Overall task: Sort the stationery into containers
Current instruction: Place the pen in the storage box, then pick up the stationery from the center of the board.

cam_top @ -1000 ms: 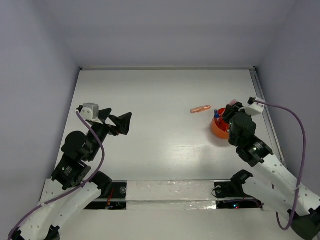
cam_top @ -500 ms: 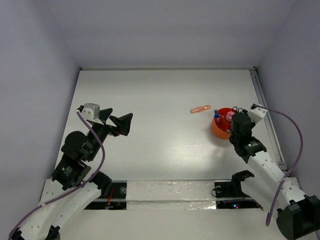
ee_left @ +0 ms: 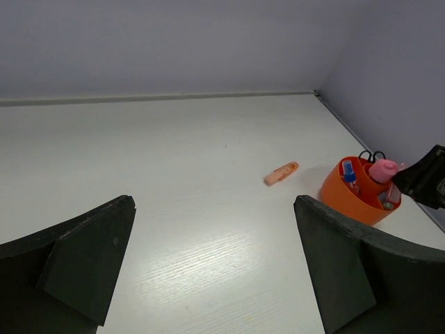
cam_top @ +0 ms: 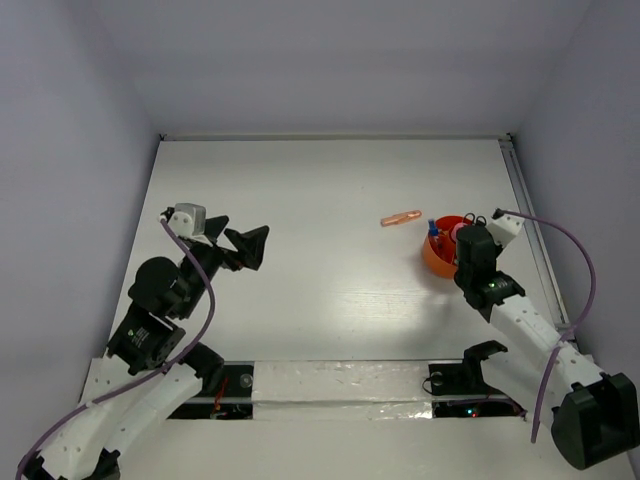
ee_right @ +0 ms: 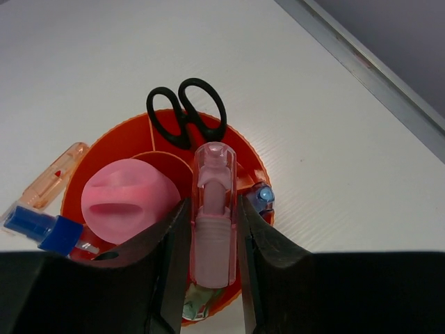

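The orange-red bowl point(ee_right: 259, 175) point(cam_top: 437, 259) stands at the table's right side. In it are black-handled scissors point(ee_right: 186, 111), a pink round-topped piece point(ee_right: 128, 202), a blue-capped little bottle point(ee_right: 42, 230) and a clear-blue piece point(ee_right: 263, 197). My right gripper point(ee_right: 213, 203) point(cam_top: 463, 238) is shut on a pink tube with a clear cap point(ee_right: 214, 229), held just above the bowl's near rim. A small orange stick point(cam_top: 401, 218) point(ee_left: 281, 172) lies on the table left of the bowl. My left gripper point(ee_left: 214, 203) point(cam_top: 244, 246) hovers open over the left half, with nothing between its fingers.
A metal rail point(cam_top: 525, 205) point(ee_right: 361, 62) runs along the table's right edge, close to the bowl. Grey walls close in the back and both sides. The bowl point(ee_left: 351, 198) and my right gripper's tip point(ee_left: 424, 184) show at the right of the left wrist view.
The right arm has moved down and back toward its base, uncovering more of the bowl, with the pink tube still between its jaws. The left arm has shifted slightly.
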